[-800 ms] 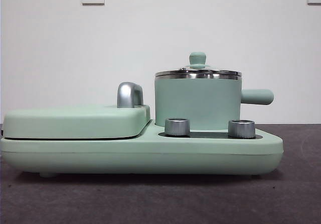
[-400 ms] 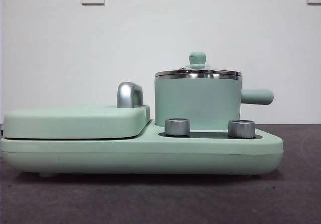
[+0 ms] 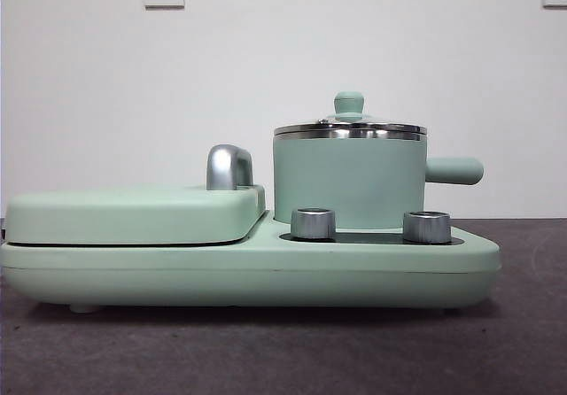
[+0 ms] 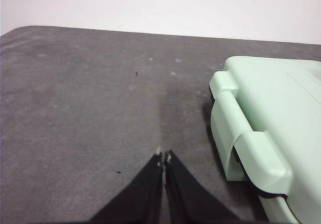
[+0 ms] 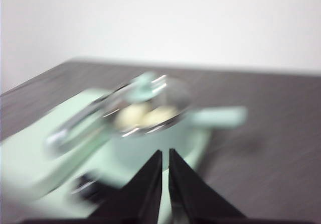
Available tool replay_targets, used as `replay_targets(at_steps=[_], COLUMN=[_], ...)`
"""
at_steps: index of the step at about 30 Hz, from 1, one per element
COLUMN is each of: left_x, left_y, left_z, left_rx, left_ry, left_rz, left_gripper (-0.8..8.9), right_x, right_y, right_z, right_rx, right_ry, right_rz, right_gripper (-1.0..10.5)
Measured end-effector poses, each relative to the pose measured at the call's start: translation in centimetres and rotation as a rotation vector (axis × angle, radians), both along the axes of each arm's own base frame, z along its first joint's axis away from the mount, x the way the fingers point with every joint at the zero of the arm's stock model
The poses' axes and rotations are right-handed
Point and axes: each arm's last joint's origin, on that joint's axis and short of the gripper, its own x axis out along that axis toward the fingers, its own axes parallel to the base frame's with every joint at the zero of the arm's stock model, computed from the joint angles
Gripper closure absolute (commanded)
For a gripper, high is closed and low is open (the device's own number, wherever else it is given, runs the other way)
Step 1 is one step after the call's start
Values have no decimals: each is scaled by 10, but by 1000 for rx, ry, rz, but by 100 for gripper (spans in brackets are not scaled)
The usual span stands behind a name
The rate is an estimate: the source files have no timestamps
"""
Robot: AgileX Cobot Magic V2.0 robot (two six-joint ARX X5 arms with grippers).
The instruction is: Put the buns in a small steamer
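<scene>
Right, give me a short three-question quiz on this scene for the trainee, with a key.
1. True or false: the lid sits on the small steamer.
2. How many steel knobs stand in front of the steamer in the front view? A) one B) two C) three
3. Fill in: the left gripper, its jaws shut and holding nothing, hangs over the bare dark ___ beside the mint-green appliance.

Key: 1. True. 2. B. 3. table.
</scene>
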Motion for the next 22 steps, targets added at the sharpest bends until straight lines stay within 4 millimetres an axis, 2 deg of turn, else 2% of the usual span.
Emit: replay_targets(at_steps=[5,11,16,22], left_x=[0,0,0,0], left_y=[0,0,0,0], left_z=[0,0,0,0], left_rx=[0,0,0,0], left_ry=[0,0,0,0], left_rz=[0,0,0,0], left_gripper=[802,802,802,802], right_x=[24,39,42,44], right_y=[-8,-14,-16,-16], right_z=[-39,-82,-95,-114], right_rx=[-8,-46,-62,-78], right_ry=[-146,-48,-9,61], right_rz=[-219,-400,-474,-462], right_gripper=[926,926,927,927])
